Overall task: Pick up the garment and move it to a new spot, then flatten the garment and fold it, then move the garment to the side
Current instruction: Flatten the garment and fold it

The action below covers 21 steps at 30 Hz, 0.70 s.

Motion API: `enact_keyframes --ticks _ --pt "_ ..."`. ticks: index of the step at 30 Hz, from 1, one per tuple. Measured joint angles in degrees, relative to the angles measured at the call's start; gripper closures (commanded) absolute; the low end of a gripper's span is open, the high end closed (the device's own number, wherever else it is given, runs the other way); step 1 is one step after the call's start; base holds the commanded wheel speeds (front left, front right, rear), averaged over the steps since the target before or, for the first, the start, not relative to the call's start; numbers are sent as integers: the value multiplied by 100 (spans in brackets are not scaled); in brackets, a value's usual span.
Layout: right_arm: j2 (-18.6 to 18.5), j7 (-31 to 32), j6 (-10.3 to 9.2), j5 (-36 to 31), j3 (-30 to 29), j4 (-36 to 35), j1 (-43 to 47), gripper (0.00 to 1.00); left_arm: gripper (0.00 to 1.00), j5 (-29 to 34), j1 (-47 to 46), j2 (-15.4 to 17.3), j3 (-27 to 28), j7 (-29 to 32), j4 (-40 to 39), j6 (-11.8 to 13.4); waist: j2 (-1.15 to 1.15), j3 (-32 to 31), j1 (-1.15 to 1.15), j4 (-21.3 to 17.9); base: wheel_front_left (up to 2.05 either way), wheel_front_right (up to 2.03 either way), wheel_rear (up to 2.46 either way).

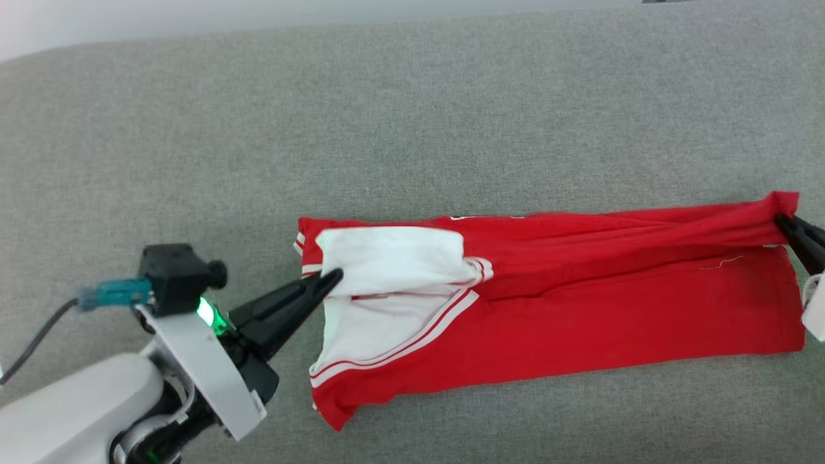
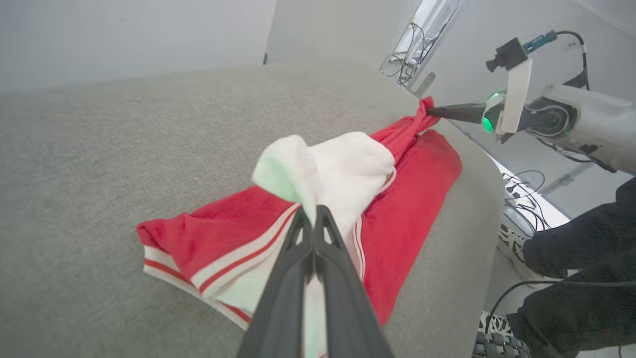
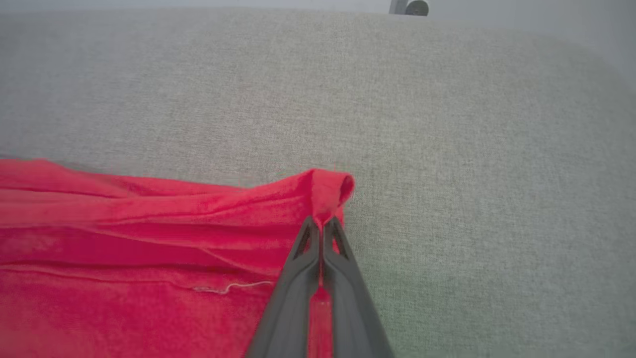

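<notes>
Left claw [image 1: 335, 278], at the lower left of the head view, is clamped shut on the white sleeve [image 1: 387, 258] at the left end of the garment [image 1: 580, 309]; the right claw [image 1: 783, 222], at the right edge, is pinched shut on a red hem corner [image 3: 330, 191]. Lying as a long band across the lower middle and right of the grey fabric-covered desk [image 1: 387, 96], the garment appears already relocated, flattened and folded once lengthwise, its upper layer drawn taut between both claws. Remaining, by this judgement: lay that layer down, complete the folding, and move the garment aside.
</notes>
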Motion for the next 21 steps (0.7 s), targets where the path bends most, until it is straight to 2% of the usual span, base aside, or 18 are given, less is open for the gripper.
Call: enact_keyframes --ticks 3,6,10,16,21 --pt "88 8 0 -73 -364 -187 293 100 100 -25 487 -62 606 -13 -238 143 0 67 0 -12 0 0 0" --pt "248 63 0 -165 -642 -367 582 100 100 212 1092 -137 1001 -26 -360 271 0 130 0 -21 0 0 0" --pt "422 168 0 -333 -960 -647 862 100 100 297 1716 -296 1434 -26 -342 282 0 203 0 -15 0 0 0" --pt "608 432 0 -553 -1294 -993 1211 100 100 595 2266 -345 1518 -26 -175 210 0 281 0 -6 0 0 0" --pt "759 575 0 -708 -1401 -1034 1295 100 100 692 2377 -568 1391 -26 165 140 0 333 0 2 0 0 0"
